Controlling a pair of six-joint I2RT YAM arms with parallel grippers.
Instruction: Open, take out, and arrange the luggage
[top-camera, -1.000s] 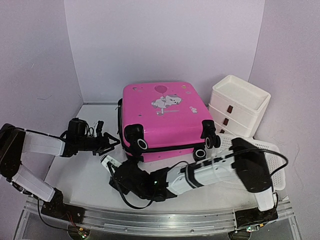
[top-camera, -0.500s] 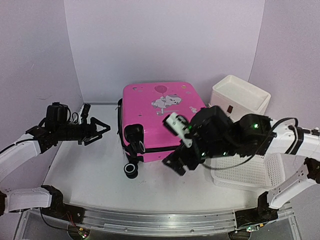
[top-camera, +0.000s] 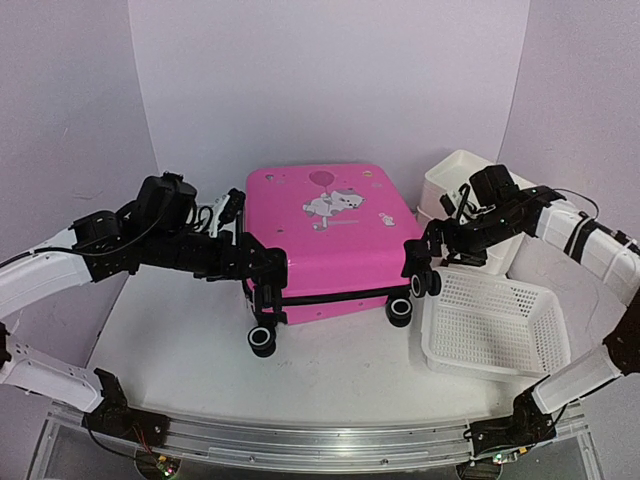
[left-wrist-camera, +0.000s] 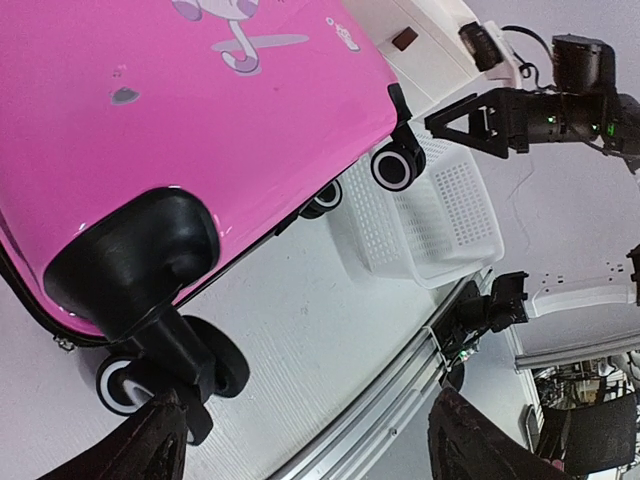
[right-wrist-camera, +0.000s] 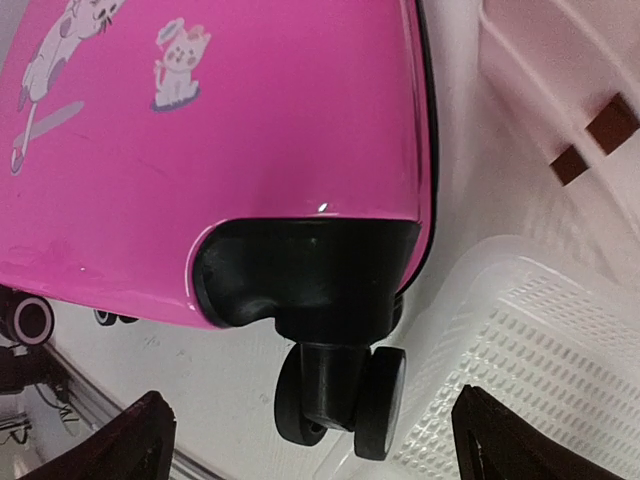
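Luggage: your luggage (top-camera: 320, 225) lies flat and closed at the centre of the top view, with its wheels toward the bottom edge.
Left: your left gripper (top-camera: 252, 262) has its fingers spread wide at the case's lower-left corner, clasping nothing.
Right: your right gripper (top-camera: 425, 258) is spread wide around the lower-right wheel (right-wrist-camera: 345, 400) without touching it.
Surroundings: 1 mesh basket (top-camera: 495, 320) sits lower right and 1 drawer stack (top-camera: 480, 190) upper right.

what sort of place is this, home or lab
Probably a robot lab bench: plain pale panels box in the table, the left arm and right arm mount on a metal rail, and the luggage, drawer stack and basket look staged.
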